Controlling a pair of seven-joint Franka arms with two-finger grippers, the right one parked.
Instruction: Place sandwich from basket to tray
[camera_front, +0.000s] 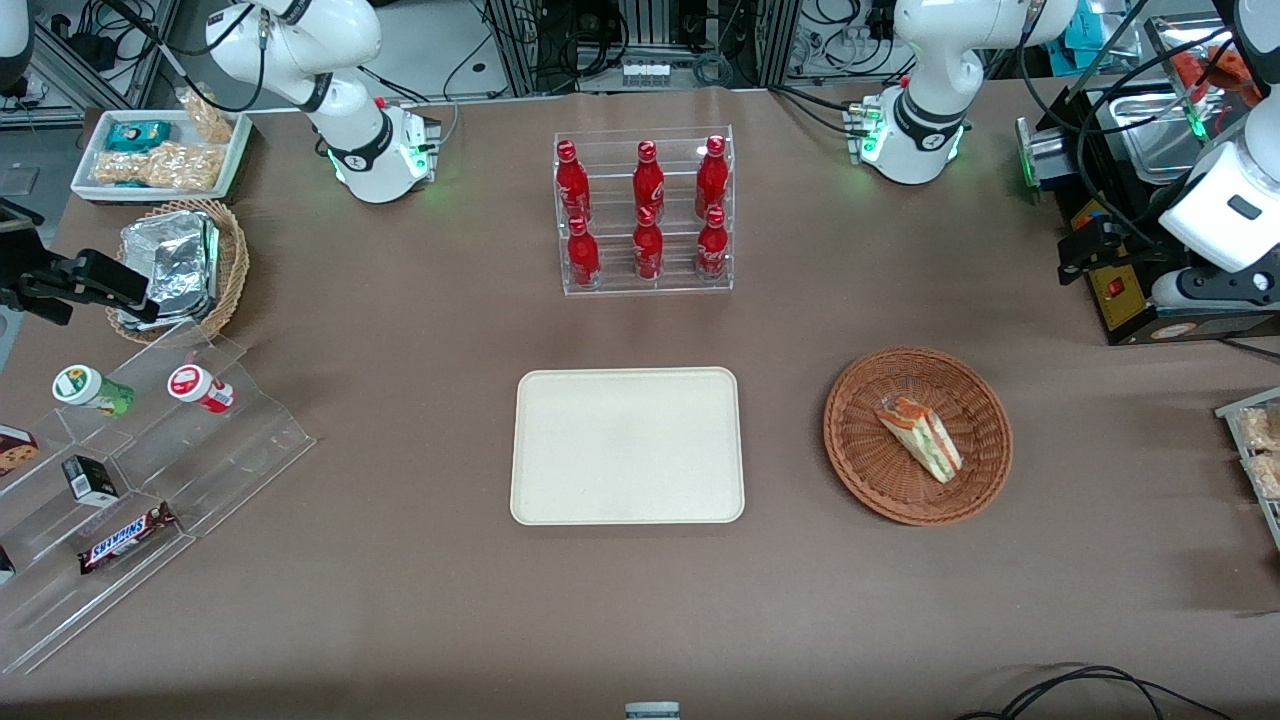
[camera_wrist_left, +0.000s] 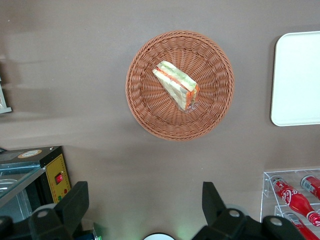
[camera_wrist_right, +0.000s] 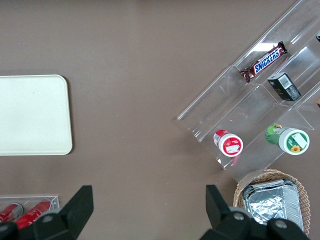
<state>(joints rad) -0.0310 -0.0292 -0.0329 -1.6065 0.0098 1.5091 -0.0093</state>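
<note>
Currently I read my gripper (camera_wrist_left: 145, 212) as released: its two fingers (camera_wrist_left: 76, 204) stand wide apart with nothing between them, held high over bare table. Well below it and nearer the front camera sits the basket (camera_front: 918, 435), and in the basket lies one sandwich (camera_front: 920, 436), flat on the weave, slightly off centre, with rim showing all round it. From the wrist camera the same basket (camera_wrist_left: 180, 85) and sandwich (camera_wrist_left: 176, 85) are fully visible, clear of the fingers.

One tray (camera_front: 627, 445) lies flat beside the basket, toward the parked arm's end, apart from it with a strip of brown tabletop (camera_front: 400, 600) between them. I see nothing on the tray; only one rounded edge of it (camera_wrist_left: 297, 79) enters the wrist view.

One clear bottle rack (camera_front: 645, 212) stands farther from the front camera than the tray and holds six red bottles (camera_front: 648, 180) in two tiers of three. It is well apart from the tray's nearest rim.

Toward the working arm's end, close beside the gripper, stands a black and yellow box (camera_wrist_left: 50, 175) with a red switch. It is apart from the basket's rim. Open tabletop surrounds the basket on every side.
</note>
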